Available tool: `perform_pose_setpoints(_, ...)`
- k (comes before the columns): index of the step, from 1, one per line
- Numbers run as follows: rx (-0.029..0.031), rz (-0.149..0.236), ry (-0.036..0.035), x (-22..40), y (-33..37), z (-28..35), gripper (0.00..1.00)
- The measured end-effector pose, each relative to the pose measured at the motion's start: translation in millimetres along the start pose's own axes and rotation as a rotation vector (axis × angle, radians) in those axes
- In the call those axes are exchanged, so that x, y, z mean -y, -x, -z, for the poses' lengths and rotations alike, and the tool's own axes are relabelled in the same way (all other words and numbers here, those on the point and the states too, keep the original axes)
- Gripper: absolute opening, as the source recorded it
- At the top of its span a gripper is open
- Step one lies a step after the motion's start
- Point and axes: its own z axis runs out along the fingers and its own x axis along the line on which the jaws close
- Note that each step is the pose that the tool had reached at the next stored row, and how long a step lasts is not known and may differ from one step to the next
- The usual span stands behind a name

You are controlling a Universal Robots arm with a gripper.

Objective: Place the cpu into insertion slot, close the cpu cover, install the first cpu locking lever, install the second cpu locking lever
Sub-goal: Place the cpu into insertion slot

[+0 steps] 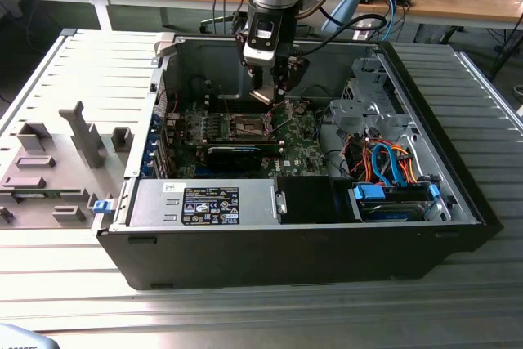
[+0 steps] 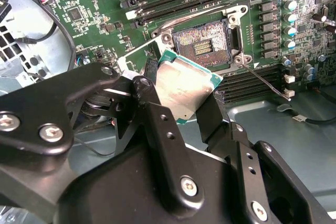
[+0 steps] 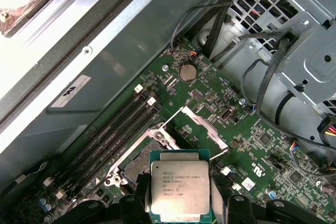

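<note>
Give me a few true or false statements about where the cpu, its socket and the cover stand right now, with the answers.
1. The gripper is clamped on the cpu. True.
2. The cpu already sits in the insertion slot. False: the slot lies bare with its contacts showing, and the cpu is between the gripper's fingers.
3. The cpu cover is shut over the slot. False: it stands swung open, leaving the slot uncovered.
4. The green board lies inside an open computer case. True.
5. In the first wrist view, the cpu shows its metal top. True.
</note>
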Motion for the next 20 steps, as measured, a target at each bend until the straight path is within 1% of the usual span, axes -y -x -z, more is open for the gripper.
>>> perform_pose_setpoints(20, 0.0009, -0.009, -0.0006, 0.0, 0.0, -0.3, 0.55)
